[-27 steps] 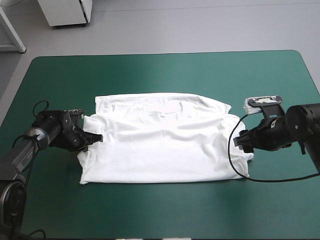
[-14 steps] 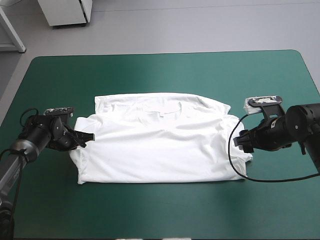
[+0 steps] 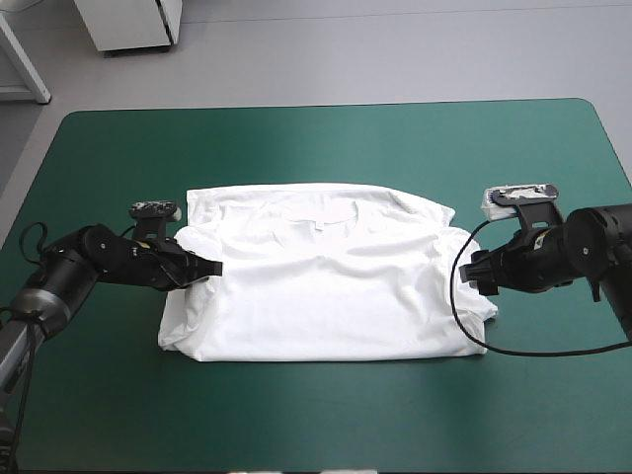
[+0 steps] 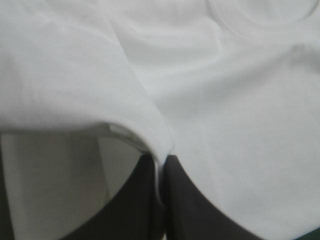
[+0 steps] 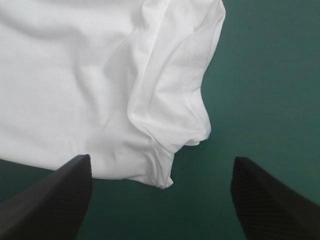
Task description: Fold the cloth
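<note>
The white T-shirt (image 3: 326, 281) lies folded across the middle of the teal-green table (image 3: 326, 138), collar toward the far edge. My left gripper (image 3: 209, 269) is shut on the shirt's left edge and holds it drawn in over the body; in the left wrist view its black fingers (image 4: 145, 200) meet with white T-shirt (image 4: 225, 110) cloth pinched between them. My right gripper (image 3: 472, 276) stands open at the shirt's right edge, touching nothing. Its wrist view shows the folded sleeve (image 5: 175, 100) just ahead of the parted fingers (image 5: 55, 195).
Bare teal-green cover surrounds the shirt on all sides. The right arm's black cable (image 3: 513, 354) loops in the air over the shirt's right edge. A white cabinet (image 3: 128, 25) stands beyond the far edge.
My left gripper first pulled the shirt's left edge outward to the left, then carried it back to the right over the shirt. The right gripper has hardly moved.
</note>
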Robot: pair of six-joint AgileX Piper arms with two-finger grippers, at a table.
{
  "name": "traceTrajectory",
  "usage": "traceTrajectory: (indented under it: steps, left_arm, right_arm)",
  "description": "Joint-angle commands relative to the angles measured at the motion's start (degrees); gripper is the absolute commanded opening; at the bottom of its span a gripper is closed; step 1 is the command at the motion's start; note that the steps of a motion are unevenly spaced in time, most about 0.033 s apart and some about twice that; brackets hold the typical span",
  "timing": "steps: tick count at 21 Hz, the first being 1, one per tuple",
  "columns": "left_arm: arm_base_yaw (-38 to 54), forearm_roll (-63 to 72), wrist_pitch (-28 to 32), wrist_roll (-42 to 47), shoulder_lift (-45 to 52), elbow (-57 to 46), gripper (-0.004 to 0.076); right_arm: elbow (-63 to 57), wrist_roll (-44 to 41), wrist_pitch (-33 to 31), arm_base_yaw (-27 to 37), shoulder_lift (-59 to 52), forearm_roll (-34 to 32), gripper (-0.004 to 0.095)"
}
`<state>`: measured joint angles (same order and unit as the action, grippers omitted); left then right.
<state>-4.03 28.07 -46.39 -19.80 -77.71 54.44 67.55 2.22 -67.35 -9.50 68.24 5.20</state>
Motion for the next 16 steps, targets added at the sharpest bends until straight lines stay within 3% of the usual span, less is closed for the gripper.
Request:
traceTrajectory:
  steps: [1,3,4,5,6,7,9,16]
  left_arm:
    - [-3.31,1.62,1.69,-2.19,-0.22,1.25,-0.0008]
    - [-6.75,-0.84,3.69,-2.19,-2.78,1.25,0.0027]
    - [-8.79,-2.72,3.82,-2.19,-4.4,1.25,0.0112]
    - [-10.32,-3.95,3.31,-2.07,-5.76,1.25,0.0261]
    - [-10.58,-4.35,2.88,-1.77,-6.34,1.25,0.0353]
    - [-10.84,-4.49,1.99,-1.47,-6.75,1.25,0.0511]
    - [-10.84,-5.74,1.35,-0.68,-6.62,1.9,0.0646]
    - [-10.84,-22.02,-16.61,11.08,-6.53,17.85,0.0654]
  right_arm:
    - [1.34,-0.17,2.39,0.44,-1.14,0.47,0.0713]
    - [1.34,-0.61,2.37,0.44,-0.32,0.47,0.0713]
    - [1.31,-0.64,2.21,0.44,0.27,0.47,0.0713]
    - [1.31,-0.77,1.83,0.44,0.74,0.47,0.0713]
    - [1.2,-0.97,1.67,0.44,0.86,0.1,0.0713]
    - [0.33,-1.67,2.0,0.44,0.85,-1.12,0.0714]
    - [-3.01,-3.81,4.28,0.44,0.85,-5.2,0.0714]
    - [-13.44,-8.85,13.56,0.44,0.97,-7.21,0.0713]
